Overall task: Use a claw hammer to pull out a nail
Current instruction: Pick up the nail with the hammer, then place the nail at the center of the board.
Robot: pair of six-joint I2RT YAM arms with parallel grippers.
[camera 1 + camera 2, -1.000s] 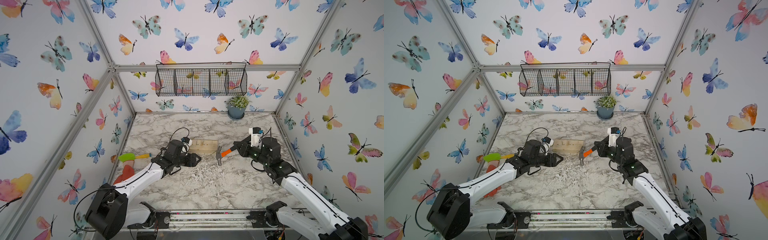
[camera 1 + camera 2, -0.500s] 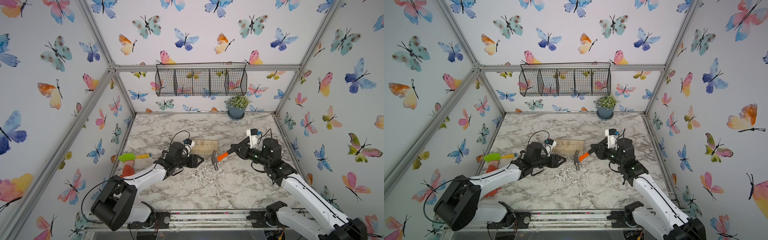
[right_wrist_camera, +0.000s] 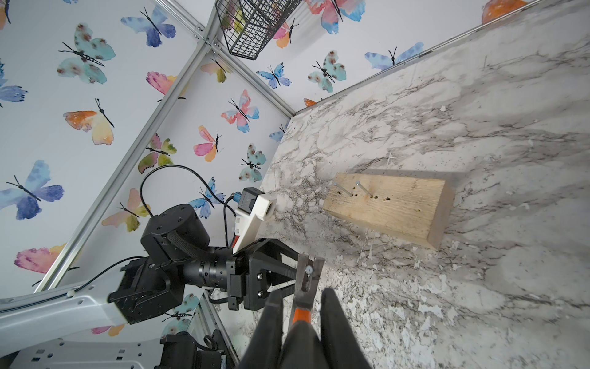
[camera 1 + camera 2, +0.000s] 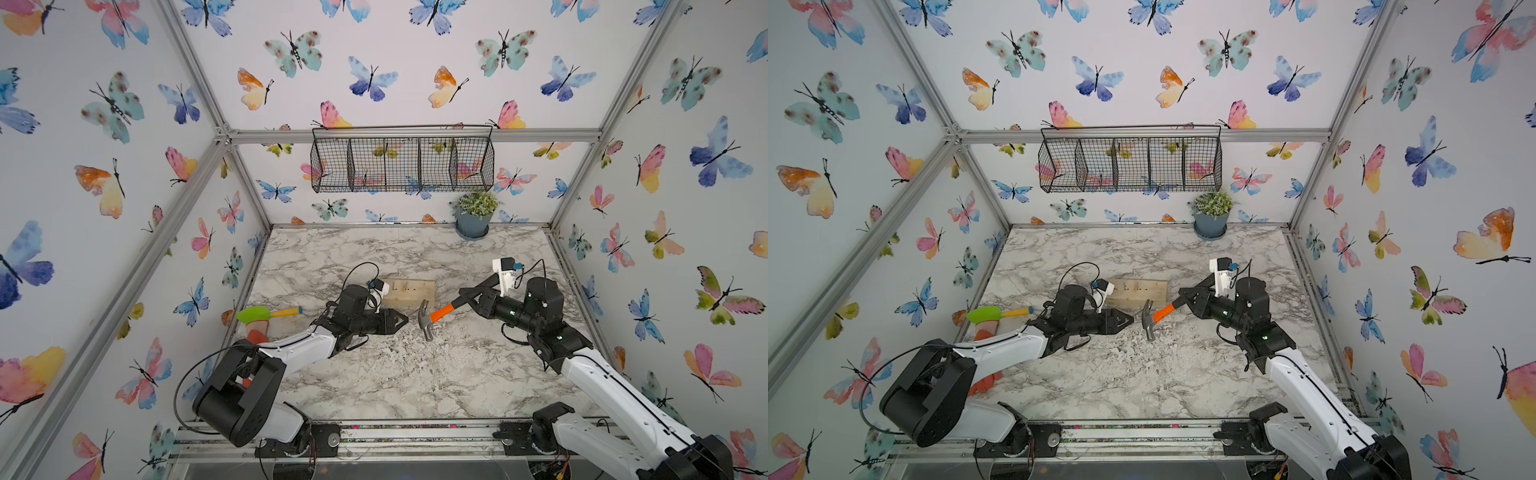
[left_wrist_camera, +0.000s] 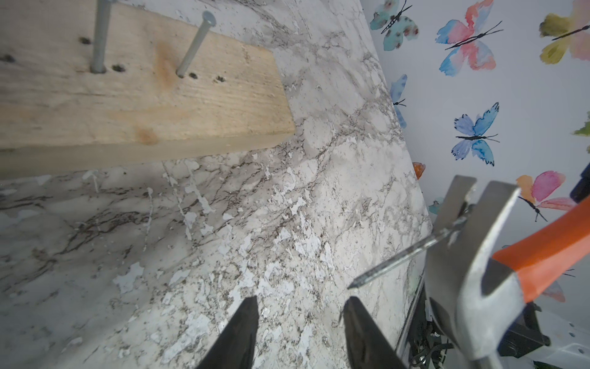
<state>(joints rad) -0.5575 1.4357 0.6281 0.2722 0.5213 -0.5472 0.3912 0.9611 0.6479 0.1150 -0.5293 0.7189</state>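
Observation:
My right gripper (image 3: pixel 301 303) is shut on the black handle of the claw hammer (image 4: pixel 426 320), which hangs just above the marble in front of the wooden block (image 4: pixel 409 293). A nail (image 5: pixel 405 254) sits lodged in the forked claw, clear of the wood, and its head (image 3: pixel 308 270) shows between the prongs. Two more nails (image 5: pixel 194 48) stand in the block. My left gripper (image 5: pixel 300 302) is open and holds nothing. It points at the hammer head from the left, with the nail's tip just beyond one fingertip (image 5: pixel 349 303). Both top views show the left gripper (image 4: pixel 1127 320) close to the hammer (image 4: pixel 1148 322).
A green and yellow toy tool (image 4: pixel 266 313) and an orange object (image 4: pixel 255 332) lie by the left wall. A potted plant (image 4: pixel 473 216) stands at the back right under a wire basket (image 4: pixel 401 164). Several old nail holes mark the block.
The hammer has swung a little left and nearer, off the block. My left gripper's jaws have narrowed while it stays beside the hammer head.

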